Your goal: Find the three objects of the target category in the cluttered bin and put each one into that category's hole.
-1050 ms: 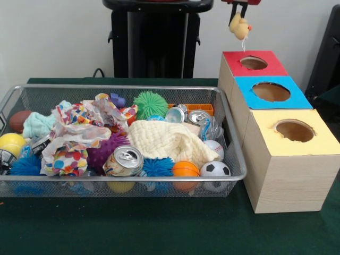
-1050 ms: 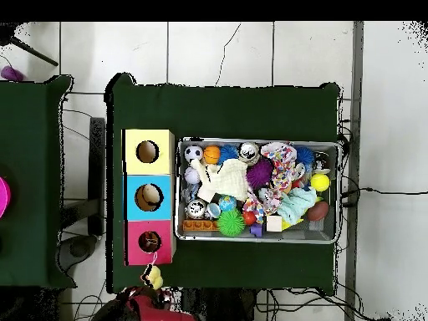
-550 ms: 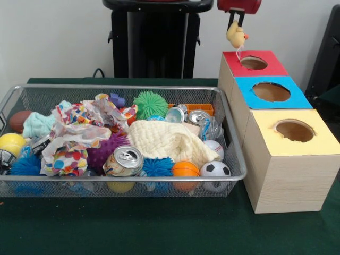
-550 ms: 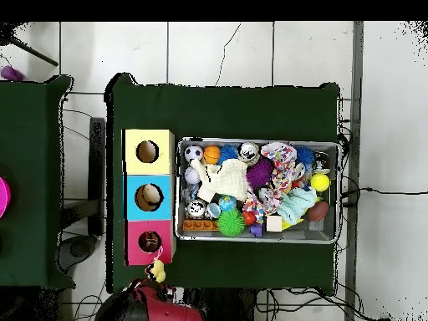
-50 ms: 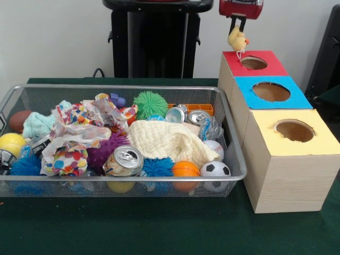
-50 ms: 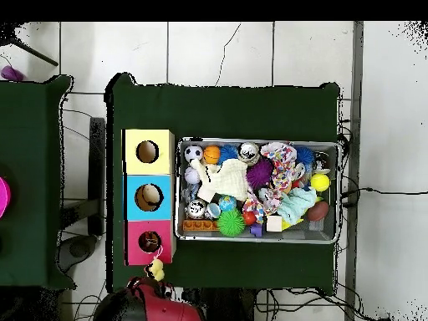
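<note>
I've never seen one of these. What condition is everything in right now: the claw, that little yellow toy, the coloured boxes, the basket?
Gripper: shut on the yellow plush toy, raised above the boxes.
Yellow plush toy: hanging in the air, just behind the red box's hole.
Red box: hole open.
Blue box: hole open, something lies inside in the overhead view.
Yellow box: hole open.
Wire basket: full of clutter.
Drink can: standing upright.

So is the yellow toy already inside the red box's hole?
No, the yellow toy hangs from the claw above the red box.
</note>
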### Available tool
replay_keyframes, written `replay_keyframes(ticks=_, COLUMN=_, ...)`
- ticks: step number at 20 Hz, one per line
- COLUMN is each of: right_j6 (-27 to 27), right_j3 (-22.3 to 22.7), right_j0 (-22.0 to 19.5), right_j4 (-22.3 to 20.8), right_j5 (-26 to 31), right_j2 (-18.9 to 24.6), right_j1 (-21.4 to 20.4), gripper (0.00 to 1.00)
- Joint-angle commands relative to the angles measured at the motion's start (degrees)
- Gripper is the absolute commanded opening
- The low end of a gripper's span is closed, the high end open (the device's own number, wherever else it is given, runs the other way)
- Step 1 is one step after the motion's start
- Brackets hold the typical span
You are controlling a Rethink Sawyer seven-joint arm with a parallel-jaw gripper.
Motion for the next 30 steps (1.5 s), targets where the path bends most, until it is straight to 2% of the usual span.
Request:
replay_keyframes(ticks=1, right_j6=14.5, right_j3=-7.7, right_j0=1.2, right_j4=4.8, right_j5=1.3, right_j2=2.9, right_j1=2.5, gripper=0.00)
replay_keyframes(ticks=10, right_j6=12.2, right_j3=-10.8, right_j0=0.4, right_j4=5.6, right_j5=1.2, right_j2=4.9, right_j1=4.5, gripper=0.00)
replay_keyframes(ticks=15, right_j6=11.1, right_j3=-14.0, right_j0=3.0, right_j4=4.0, right_j5=3.4, right_j2=1.8, right_j1=4.8, gripper=0.00)
replay_keyframes(ticks=21, right_j6=9.1, right_j3=-15.5, right_j0=1.3, right_j4=3.1, right_j5=4.0, right_j2=3.0, right_j1=5.6, gripper=0.00)
replay_keyframes(ticks=30, right_j6=9.1, right_j3=-21.7, right_j0=5.3, right_j4=-0.4, right_j5=15.3, right_j2=-2.8, right_j1=3.9, gripper=0.00)
